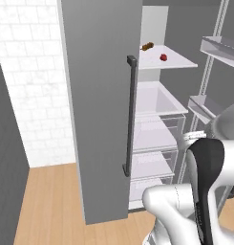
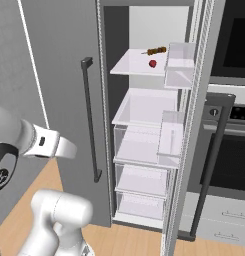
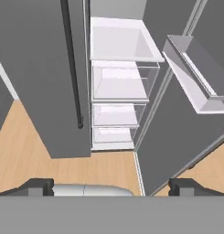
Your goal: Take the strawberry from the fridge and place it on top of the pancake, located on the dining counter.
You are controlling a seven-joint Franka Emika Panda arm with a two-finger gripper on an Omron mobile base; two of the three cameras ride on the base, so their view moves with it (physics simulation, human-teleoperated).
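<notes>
The fridge [image 1: 99, 95] is tall and grey; its left door is closed and its right door is swung open. On its top white shelf [image 2: 131, 65] lies the strawberry [image 1: 163, 57], a tiny red berry, also in the right base view [image 2: 152, 63]. My gripper [image 3: 112, 186] is open, its two dark fingertips wide apart with nothing between them. It hangs low in front of the fridge and looks at the lower drawers [image 3: 115, 114], well below the strawberry's shelf. The pancake and the dining counter are out of view.
A small brown food lump [image 1: 147, 46] lies behind the strawberry on the same shelf. The open door [image 2: 194, 125] carries clear bins [image 3: 195, 82] on the right. A black wall oven [image 2: 234, 45] stands beyond it. Wooden floor [image 1: 47, 206] lies at the left.
</notes>
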